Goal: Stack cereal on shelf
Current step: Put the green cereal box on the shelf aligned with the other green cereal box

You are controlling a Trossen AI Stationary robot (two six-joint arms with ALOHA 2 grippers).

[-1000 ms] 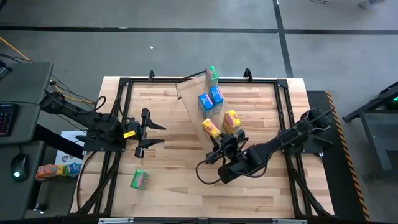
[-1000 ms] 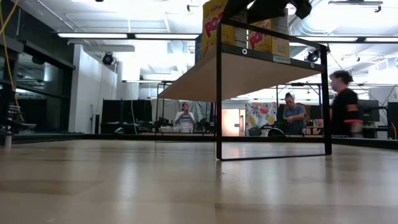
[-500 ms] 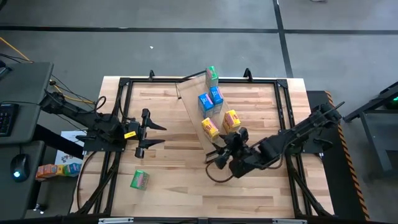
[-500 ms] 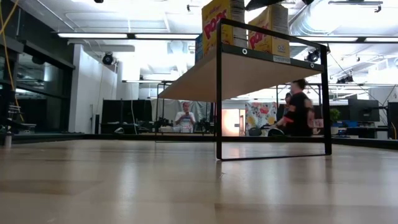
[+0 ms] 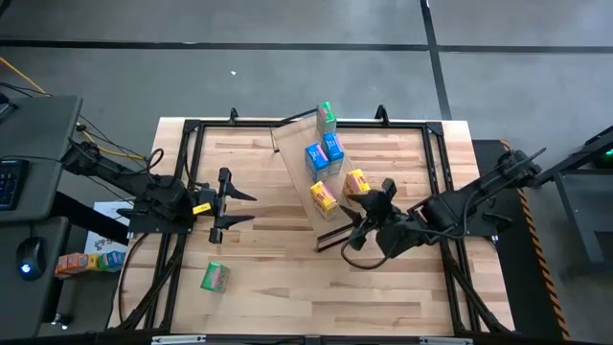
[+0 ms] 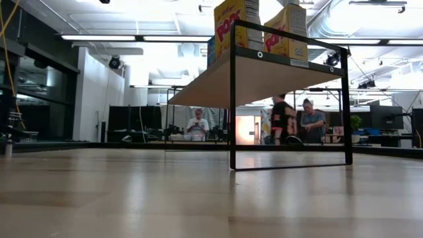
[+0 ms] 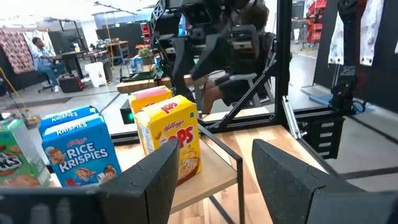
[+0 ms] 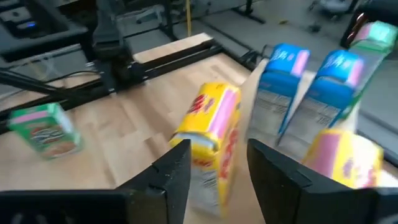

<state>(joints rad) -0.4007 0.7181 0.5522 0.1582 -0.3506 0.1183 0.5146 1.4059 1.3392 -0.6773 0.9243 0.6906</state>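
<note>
While five cereal boxes (image 5: 324,156) are stood on the shelf (image 5: 299,171), one green box (image 5: 215,277) is left lying on the bench (image 5: 278,287). The right tool (image 5: 347,226) is held spread and empty just beside the shelf's framed end; the left tool (image 5: 239,208) is kept spread, well apart.

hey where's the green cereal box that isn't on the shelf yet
In the high view it lies on the tabletop near the front-left corner: the green box, just below the waiting left gripper and far left of the shelf.
</note>
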